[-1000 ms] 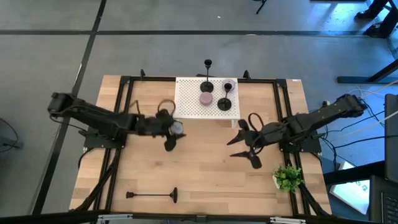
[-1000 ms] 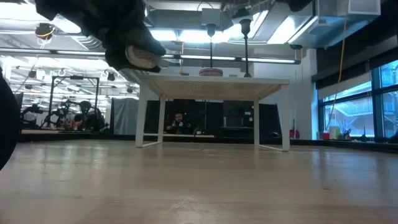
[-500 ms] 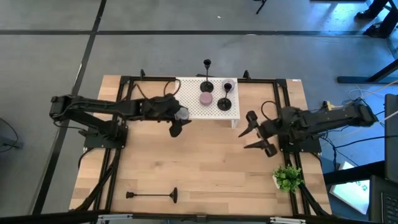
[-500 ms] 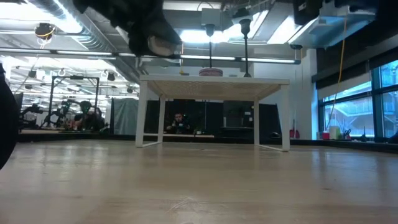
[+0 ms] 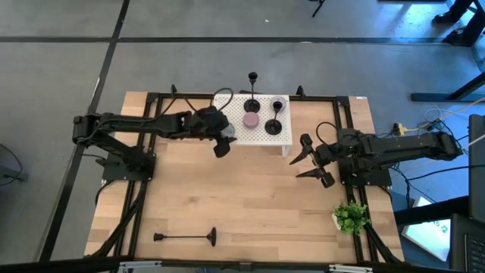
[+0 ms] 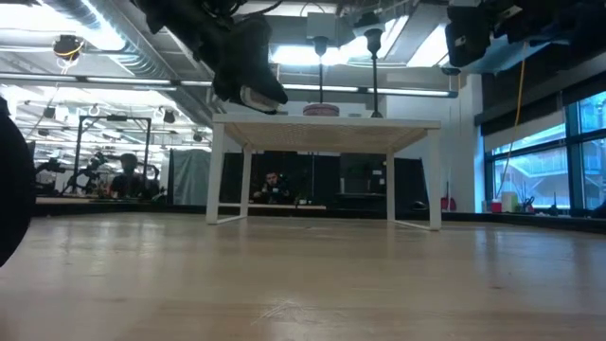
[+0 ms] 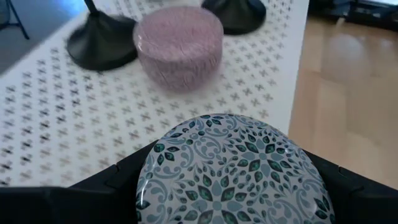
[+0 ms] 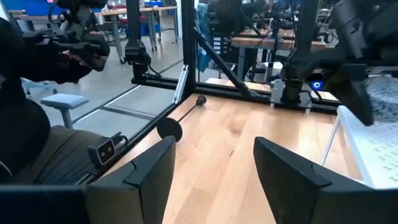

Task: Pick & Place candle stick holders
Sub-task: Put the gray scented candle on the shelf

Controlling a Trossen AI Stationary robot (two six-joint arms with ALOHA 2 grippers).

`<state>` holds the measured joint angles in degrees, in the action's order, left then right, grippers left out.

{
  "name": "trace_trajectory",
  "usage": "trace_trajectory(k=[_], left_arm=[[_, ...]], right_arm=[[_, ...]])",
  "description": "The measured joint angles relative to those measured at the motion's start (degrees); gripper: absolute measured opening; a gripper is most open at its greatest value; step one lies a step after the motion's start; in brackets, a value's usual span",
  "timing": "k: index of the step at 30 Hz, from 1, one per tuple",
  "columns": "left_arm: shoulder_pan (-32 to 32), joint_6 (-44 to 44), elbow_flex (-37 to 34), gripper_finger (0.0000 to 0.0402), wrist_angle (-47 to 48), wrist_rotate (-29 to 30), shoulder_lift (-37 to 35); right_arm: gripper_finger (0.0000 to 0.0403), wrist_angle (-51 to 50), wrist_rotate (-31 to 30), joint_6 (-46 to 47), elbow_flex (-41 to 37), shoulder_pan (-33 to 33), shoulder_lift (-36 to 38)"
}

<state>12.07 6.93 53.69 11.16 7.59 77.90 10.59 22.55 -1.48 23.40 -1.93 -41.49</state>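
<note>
A: Surroundings, largest first?

B: Wooden table (image 5: 250,197) inside a black frame. At its far edge stands a small white perforated stand (image 5: 235,125), raised on legs in the low view. Near the right front corner sits a small green plant (image 5: 350,218). On the stand is a pink round candle (image 5: 251,120), with two black flared bases beside it.

A: Task items?

B: Two candle stick holders stand upright on the stand (image 5: 275,115), touching or just beside the pink candle; I cannot tell which. A round pale purple tin shows at the stand's far edge. One more candle stick holder (image 5: 186,238) lies flat on the table near the front left, well apart from both arms.

A: Left gripper?

B: Left gripper (image 5: 220,141) is at the stand's left front corner, above its edge. It grips a round tin with a teal floral lid (image 7: 227,171), jaws wide around it. The tin fills the wrist view; the pink candle and two holder bases lie just beyond it.

A: Right gripper?

B: Right gripper (image 5: 312,161) hovers right of the stand, fingers (image 8: 146,168) parted, nothing between them. The fallen holder shows far across the table (image 8: 180,118).
</note>
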Motion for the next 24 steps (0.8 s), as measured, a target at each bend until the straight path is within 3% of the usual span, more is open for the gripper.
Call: trace_trajectory(k=[24], left_arm=[[3.0,-1.8,-0.1,0.0283,-5.0,-1.7,3.2]], right_arm=[[0.0220,0.3,0.0,0.0,0.0,0.0,0.0]])
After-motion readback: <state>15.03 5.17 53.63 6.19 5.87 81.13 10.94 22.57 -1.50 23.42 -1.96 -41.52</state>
